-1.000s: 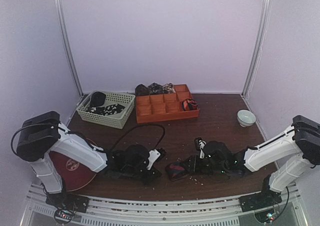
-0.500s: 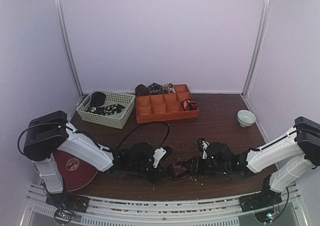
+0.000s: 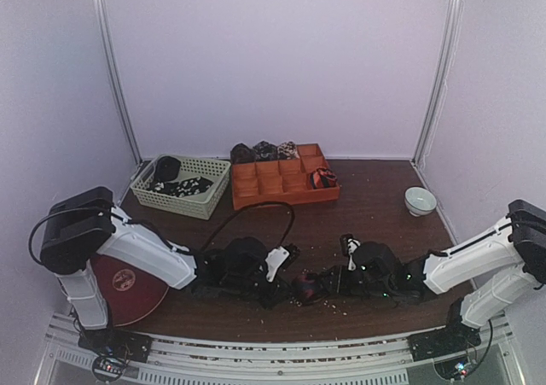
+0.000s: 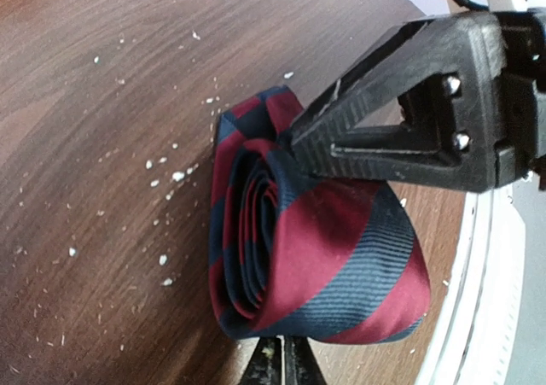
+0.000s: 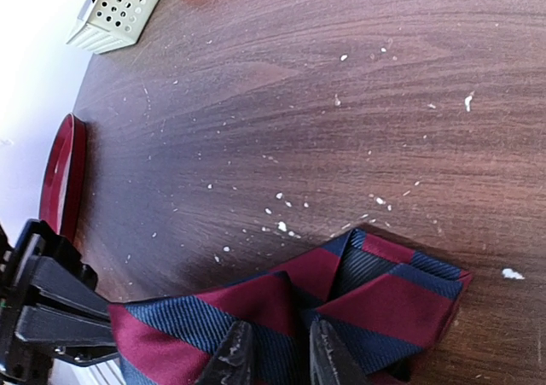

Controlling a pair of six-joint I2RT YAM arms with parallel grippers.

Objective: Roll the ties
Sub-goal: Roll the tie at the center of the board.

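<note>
Two hands at tie [image 4: 316,257]: right hand [image 5: 277,351] closing on fold; left hand [image 4: 277,364] closed, cropped, grip unclear.

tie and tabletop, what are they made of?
Tie: woven fabric, maybe silk or polyester; fine ribbed weave in the red and navy stripes, slight sheen, soft layered folds.
Table: dark wood or wood-look laminate; streaky grain, smooth low-gloss surface.

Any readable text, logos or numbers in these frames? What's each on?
No legible text anywhere.
Pale round emblem on the red plate: too small and blurred to read.
No markings visible on the striped tie, orange tray, lattice basket or bowl.
</note>
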